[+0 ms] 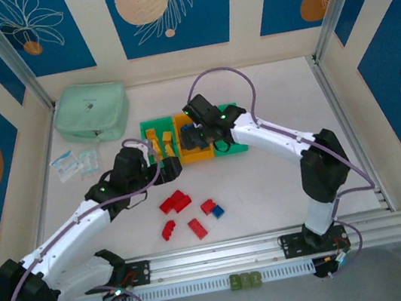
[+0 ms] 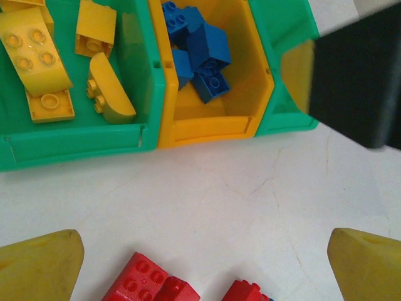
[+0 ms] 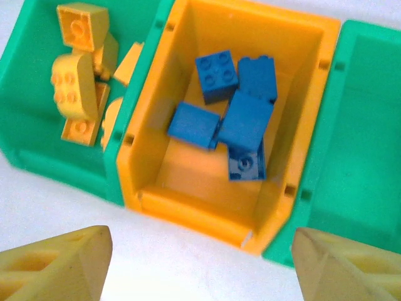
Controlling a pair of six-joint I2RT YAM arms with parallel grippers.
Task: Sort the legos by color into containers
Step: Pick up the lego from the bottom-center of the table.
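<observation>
The containers stand in a row: a green bin (image 1: 150, 130) with yellow legos (image 3: 75, 88), an orange bin (image 3: 188, 210) with several blue legos (image 3: 247, 119), and a green bin (image 3: 363, 125) whose visible floor is bare. My right gripper (image 3: 200, 266) hangs open over the orange bin's near wall with nothing between its fingers. My left gripper (image 2: 203, 269) is open just in front of the bins, over bare table, with red legos (image 2: 141, 282) at its near edge. Several red legos (image 1: 174, 200) and one blue lego (image 1: 218, 211) lie loose on the table.
A mint-green zip pouch (image 1: 91, 113) lies at the back left, with small clear packets (image 1: 74, 164) in front of it. An aluminium rail (image 1: 277, 249) runs along the near edge. The right arm's dark body (image 2: 357, 81) hangs over the orange bin and the right green bin.
</observation>
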